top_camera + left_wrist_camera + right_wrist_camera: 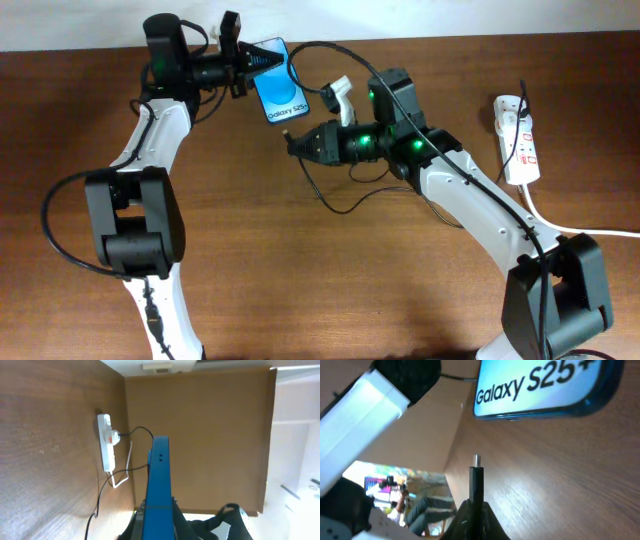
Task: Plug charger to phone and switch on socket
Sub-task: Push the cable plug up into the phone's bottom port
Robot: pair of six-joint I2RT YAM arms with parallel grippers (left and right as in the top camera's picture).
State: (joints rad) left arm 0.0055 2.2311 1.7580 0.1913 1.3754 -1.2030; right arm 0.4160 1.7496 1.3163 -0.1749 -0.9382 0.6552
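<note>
1. Overhead view: the left gripper (245, 65) sits in the upper left of the frame, closed on the top corner of the phone (279, 92), whose blue screen faces up and tilts toward the centre.
2. Just below and to the right of the phone, the right gripper (293, 146) points left. It is pinched on the end of the charger (335, 208), and the thin black cable loops under that arm across the table (300, 290).
3. The socket (520, 138) lies at the far right edge, well apart from both grippers. Its thick white cord (570, 228) runs off toward the lower right.
4. Left wrist view: the phone (160, 475) shows edge-on as a blue slab rising from bottom centre, clamped between the fingers of the left gripper (158, 521).
5. The socket (106, 442) is in the upper left of this frame, flat on the wood. A plug sits in it with a thin black cable (142, 430) leaving it, and the white cord (122, 476) curls just below.
6. Right wrist view: the right gripper (476, 517) at bottom centre is closed on the charger (476, 480), whose small metal tip stands upright.
7. The phone (545, 385) fills the upper right, reading "Galaxy S25+". Its lower edge is near the plug tip but clearly apart from it.
</note>
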